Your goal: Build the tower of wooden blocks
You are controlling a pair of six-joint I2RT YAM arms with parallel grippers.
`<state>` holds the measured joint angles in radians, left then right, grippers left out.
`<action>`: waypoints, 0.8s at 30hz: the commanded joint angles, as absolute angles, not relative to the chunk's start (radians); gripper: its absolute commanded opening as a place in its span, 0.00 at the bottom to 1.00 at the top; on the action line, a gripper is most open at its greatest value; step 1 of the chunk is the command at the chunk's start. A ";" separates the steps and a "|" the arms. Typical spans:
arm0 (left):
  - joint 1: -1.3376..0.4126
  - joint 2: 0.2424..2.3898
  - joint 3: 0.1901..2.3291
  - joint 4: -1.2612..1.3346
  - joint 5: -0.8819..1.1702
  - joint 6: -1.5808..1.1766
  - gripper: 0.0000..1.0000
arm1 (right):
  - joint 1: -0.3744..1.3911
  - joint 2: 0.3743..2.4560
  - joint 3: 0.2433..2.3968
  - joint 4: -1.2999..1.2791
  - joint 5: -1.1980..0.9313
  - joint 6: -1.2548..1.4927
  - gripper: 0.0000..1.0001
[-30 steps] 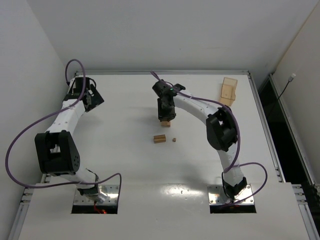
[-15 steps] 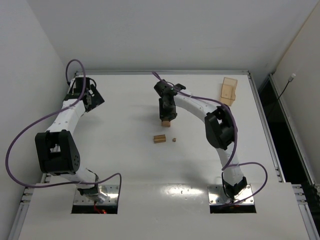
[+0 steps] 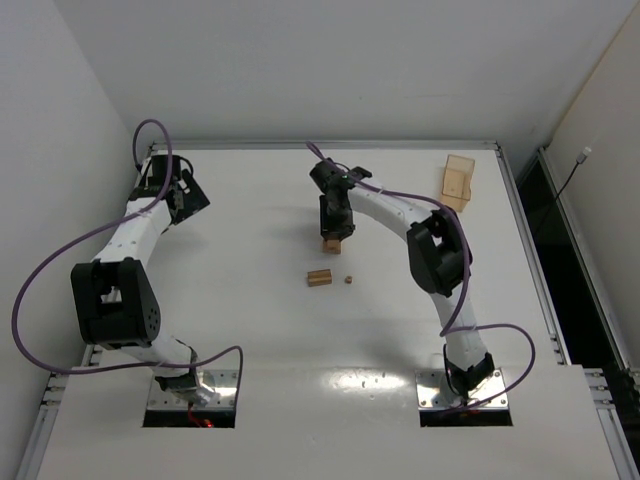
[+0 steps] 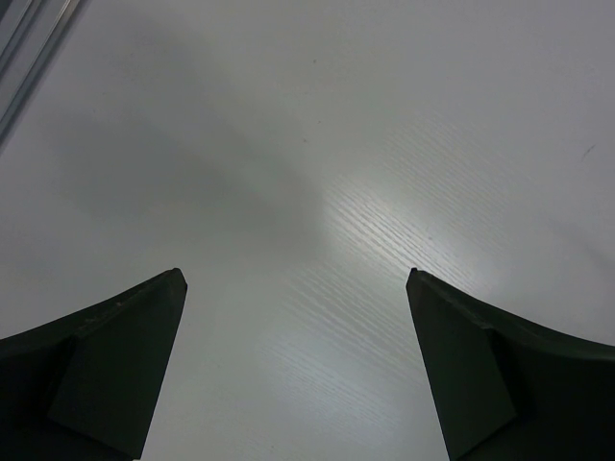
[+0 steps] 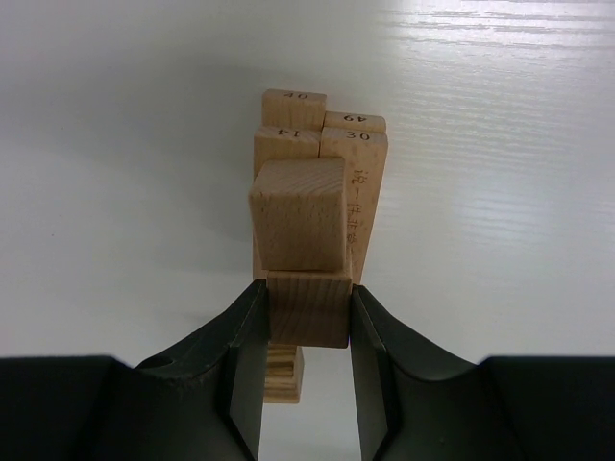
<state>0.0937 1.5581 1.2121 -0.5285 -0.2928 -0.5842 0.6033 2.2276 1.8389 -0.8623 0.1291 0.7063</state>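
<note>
Right end effector [image 5: 307, 293] clamps a wood block [image 5: 300, 221] at the tower [image 5: 322, 144]; loose block [image 3: 318, 278] lies nearby.

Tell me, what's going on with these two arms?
They're building a little tower from wooden blocks. The right arm's fingers are closed on a wood block at the small stack mid-table. A short bar and a tiny bit lie loose nearby. The left arm's fingers hang wide open over bare table, far left.
</note>
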 commanded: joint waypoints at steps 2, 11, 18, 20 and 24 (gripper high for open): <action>0.089 1.555 1.220 -0.500 -0.282 -0.581 0.99 | 0.592 2.227 1.884 -0.841 0.138 0.703 0.09; 0.089 1.565 1.220 -0.500 -0.282 -0.581 0.99 | 0.583 2.237 1.875 -0.821 0.101 0.692 0.24; 0.089 1.565 1.220 -0.500 -0.282 -0.581 0.99 | 0.583 2.237 1.875 -0.811 0.080 0.683 0.24; 0.089 1.565 1.220 -0.500 -0.282 -0.581 0.99 | 0.583 2.237 1.864 -0.811 0.080 0.683 0.26; 0.089 1.565 1.220 -0.500 -0.282 -0.581 0.99 | 0.583 2.237 1.864 -0.811 0.089 0.683 0.44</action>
<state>0.0937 1.5700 1.2121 -0.5251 -0.2836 -0.5846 0.5854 2.2353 1.8393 -0.8379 0.0937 0.6861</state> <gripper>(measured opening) 0.991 0.406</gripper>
